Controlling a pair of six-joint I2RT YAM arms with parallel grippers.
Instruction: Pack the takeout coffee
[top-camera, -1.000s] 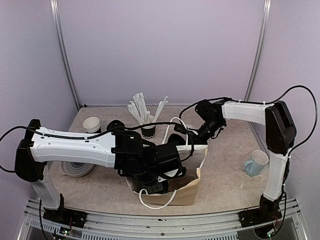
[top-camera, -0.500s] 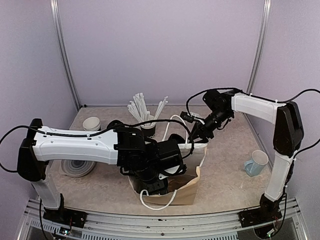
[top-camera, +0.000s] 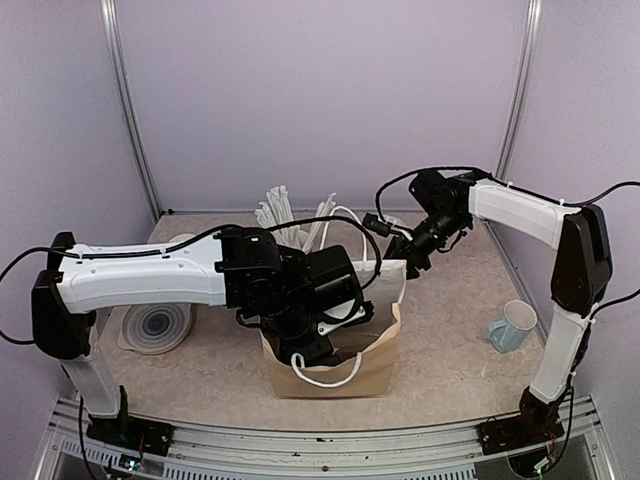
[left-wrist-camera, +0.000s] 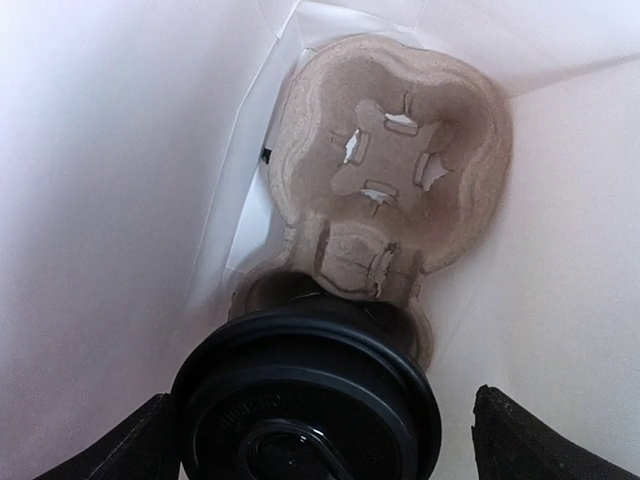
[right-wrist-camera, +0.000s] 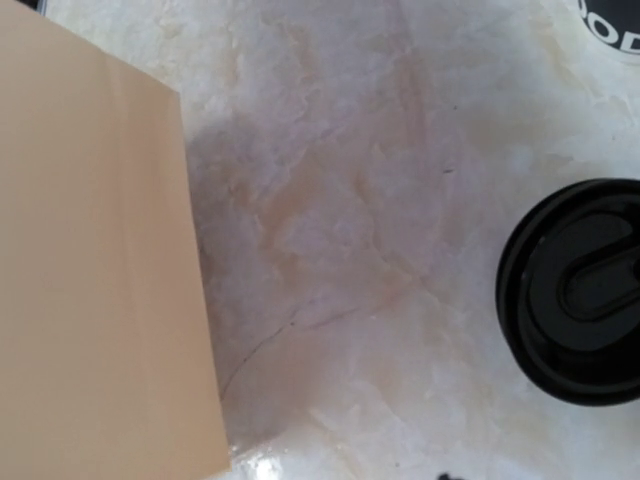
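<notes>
The takeout coffee (left-wrist-camera: 305, 400), black-lidded, sits in the near slot of a pulp cup carrier (left-wrist-camera: 400, 150) at the bottom of the paper bag (top-camera: 365, 375). My left gripper (top-camera: 308, 348) reaches down into the bag. In the left wrist view my left gripper (left-wrist-camera: 320, 445) is open, and its fingertips (left-wrist-camera: 525, 440) stand either side of the lid, clear of it on the right. My right gripper (top-camera: 405, 258) is at the bag's far right rim by the white handle (top-camera: 350, 215) and is part open. The right wrist view shows the bag's tan side (right-wrist-camera: 90, 270), but not its fingers.
A cup of white straws (top-camera: 285, 215) stands behind the bag. A flat white stack (top-camera: 160, 325) lies at the left. A pale blue mug (top-camera: 512, 325) is at the right. Another black-lidded cup (right-wrist-camera: 575, 290) stands on the table beyond the bag.
The bag now stands taller and more upright. My left gripper has risen a little inside it. My right gripper has shifted slightly up and right at the rim.
</notes>
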